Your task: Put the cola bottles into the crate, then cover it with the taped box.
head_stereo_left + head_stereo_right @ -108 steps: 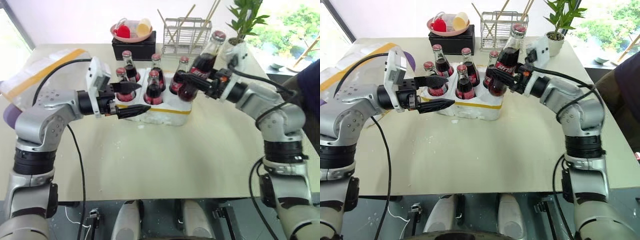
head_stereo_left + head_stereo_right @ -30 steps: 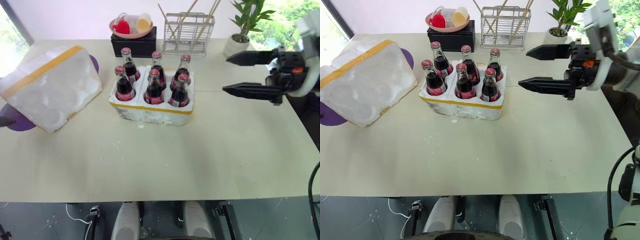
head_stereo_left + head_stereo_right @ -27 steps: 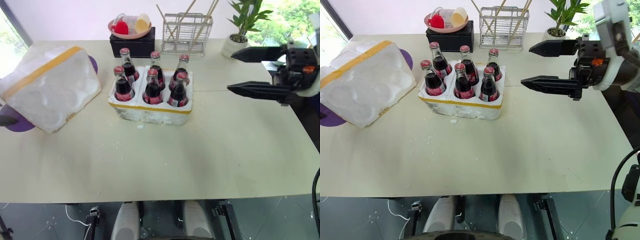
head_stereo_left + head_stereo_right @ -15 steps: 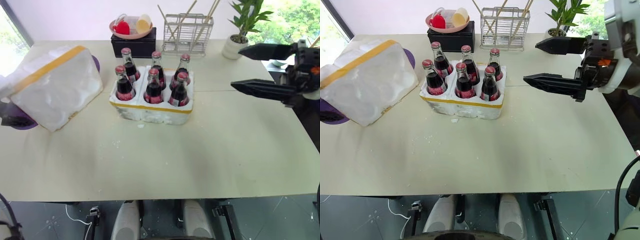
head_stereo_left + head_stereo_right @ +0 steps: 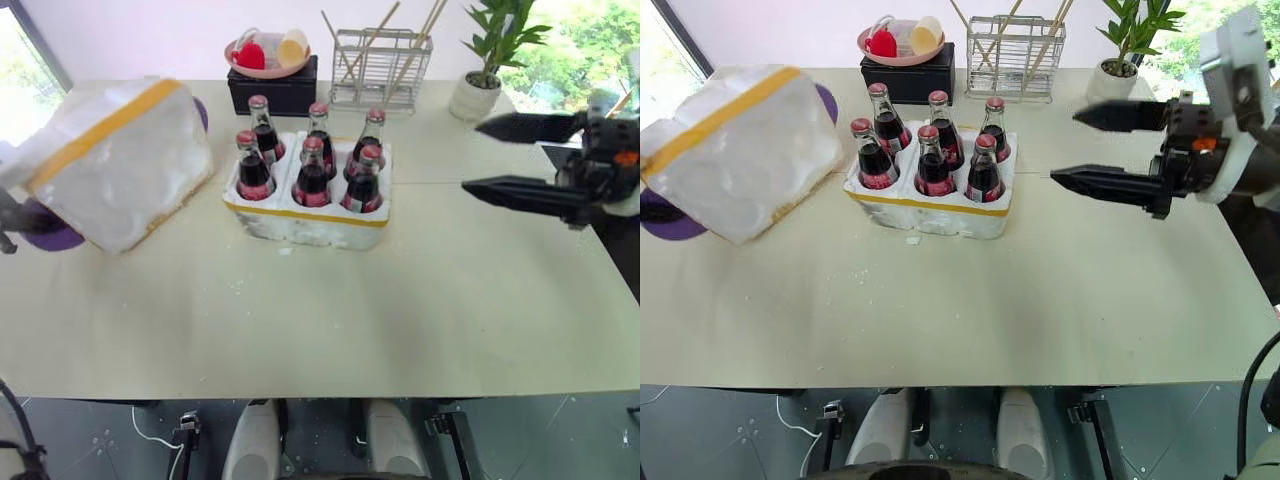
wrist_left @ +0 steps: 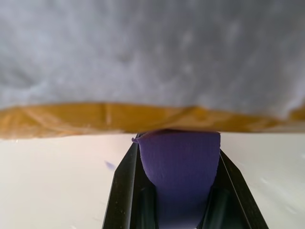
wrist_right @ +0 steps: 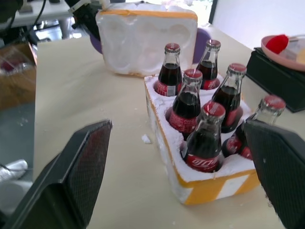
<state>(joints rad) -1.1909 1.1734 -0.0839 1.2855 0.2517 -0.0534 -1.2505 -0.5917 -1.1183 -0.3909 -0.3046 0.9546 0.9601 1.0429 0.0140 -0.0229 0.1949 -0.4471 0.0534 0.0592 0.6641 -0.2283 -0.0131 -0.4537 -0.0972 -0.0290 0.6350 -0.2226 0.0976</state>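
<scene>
Left fingers (image 6: 124, 186) clamped on taped box's (image 5: 120, 165) purple side piece (image 6: 178, 167).

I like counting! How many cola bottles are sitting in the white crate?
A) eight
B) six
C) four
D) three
B: the crate has two rows of three cola bottles, so every round cell holds one.
</scene>
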